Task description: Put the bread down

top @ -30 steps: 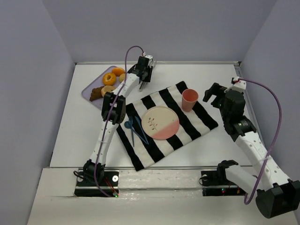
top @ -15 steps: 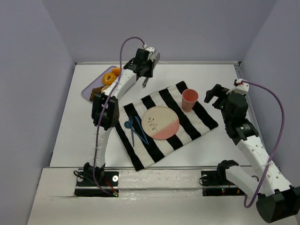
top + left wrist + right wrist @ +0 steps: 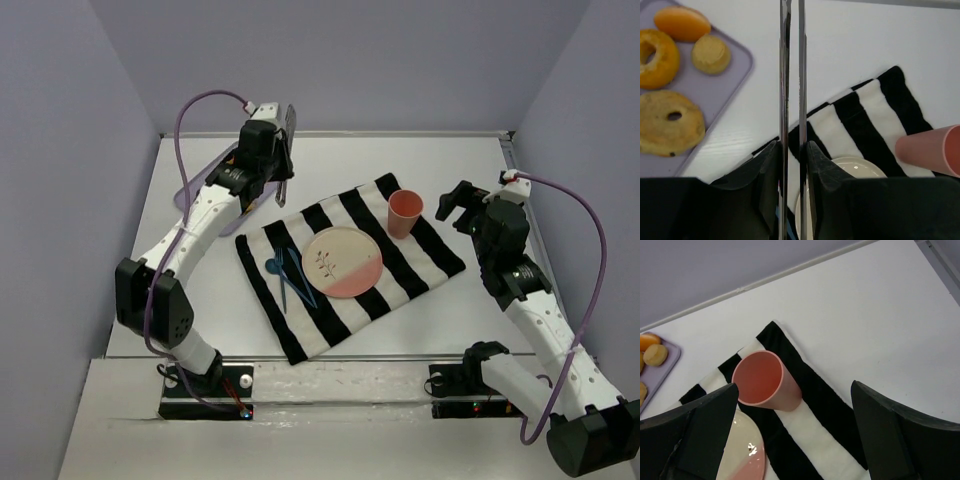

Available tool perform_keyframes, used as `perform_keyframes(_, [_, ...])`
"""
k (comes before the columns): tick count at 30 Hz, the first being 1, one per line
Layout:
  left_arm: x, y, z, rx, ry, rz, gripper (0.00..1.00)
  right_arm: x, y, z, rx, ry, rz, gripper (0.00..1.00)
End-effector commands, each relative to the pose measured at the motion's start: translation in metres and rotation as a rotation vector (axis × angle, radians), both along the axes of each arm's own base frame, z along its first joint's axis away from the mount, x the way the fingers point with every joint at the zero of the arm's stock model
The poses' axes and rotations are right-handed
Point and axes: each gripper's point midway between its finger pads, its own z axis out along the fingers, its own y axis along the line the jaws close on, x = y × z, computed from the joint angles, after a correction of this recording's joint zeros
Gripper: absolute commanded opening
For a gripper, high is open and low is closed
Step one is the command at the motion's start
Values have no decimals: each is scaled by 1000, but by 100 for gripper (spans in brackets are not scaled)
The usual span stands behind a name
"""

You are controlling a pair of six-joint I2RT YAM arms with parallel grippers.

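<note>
the pale tan ring-shaped bagel (image 3: 667, 125) lies on the light purple tray (image 3: 735, 70), not picked up yet. the left tool (image 3: 792, 30) hangs nearby, pressed almost together and empty. the right tool (image 3: 458, 205) is wide apart. all the work is left.

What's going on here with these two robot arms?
The left gripper hovers between the lilac tray and the striped cloth, its fingers nearly together and holding nothing. The bagel lies on that tray beside an orange donut, not yet picked up. The pink-and-cream plate sits bare on the cloth. The right gripper hangs open near the pink cup, holding nothing.
</note>
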Motion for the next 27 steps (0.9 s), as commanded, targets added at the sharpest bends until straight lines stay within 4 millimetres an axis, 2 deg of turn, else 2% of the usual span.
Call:
perform_keyframes(1, [-36,41,-8,-39,39,209,37,6,0,16,11,-67,-3,100])
perform_keyframes(2, [-45,47,-14,-35,59,230,38,7,0,15,11,-65,-3,100])
perform_keyframes(3, [-54,54,-30,-31,96,269,39,7,1,14,11,-64,2,100])
perform_keyframes(5, [-76,69,-38,-35,133,323,43,9,2,11,13,-59,8,100])
perform_keyframes(6, [-78,70,-45,-24,146,325,43,9,3,11,13,-59,11,100])
perform_keyframes(8, [-89,76,-43,-45,149,346,47,11,4,9,13,-54,15,100])
perform_keyframes(11, [-96,80,-44,-47,157,364,51,12,6,6,17,-48,25,100])
perform_keyframes(17, [-111,92,-44,-50,172,413,52,11,8,5,25,-50,33,100])
perform_keyframes(22, [-133,114,-59,-15,252,536,52,12,7,3,17,-44,26,100])
perform_keyframes(27, [-137,124,-72,-37,283,587,54,13,6,1,14,-39,24,100])
